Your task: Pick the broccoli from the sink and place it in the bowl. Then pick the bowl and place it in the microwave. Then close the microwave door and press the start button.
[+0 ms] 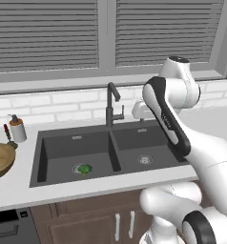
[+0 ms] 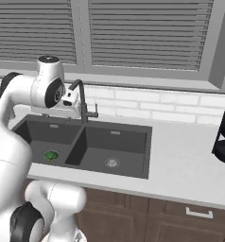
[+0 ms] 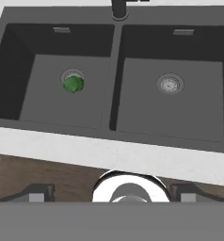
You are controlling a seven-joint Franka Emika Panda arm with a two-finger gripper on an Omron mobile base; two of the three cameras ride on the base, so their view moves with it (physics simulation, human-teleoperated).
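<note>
you have the desk (image 1: 20, 188) running under the window, with the sink (image 1: 110, 159) sunk in its middle. the bowl (image 1: 0, 161) sits at the desk's left edge, near a soap bottle (image 1: 17, 128). your jaws (image 3: 112, 194) hang released above the sink. the broccoli (image 3: 73, 84) rests on the left basin's drain.

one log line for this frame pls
phase: pre-grasp | end effector: open, empty, above sink | broccoli: left basin, on drain | bowl: counter, left
</note>
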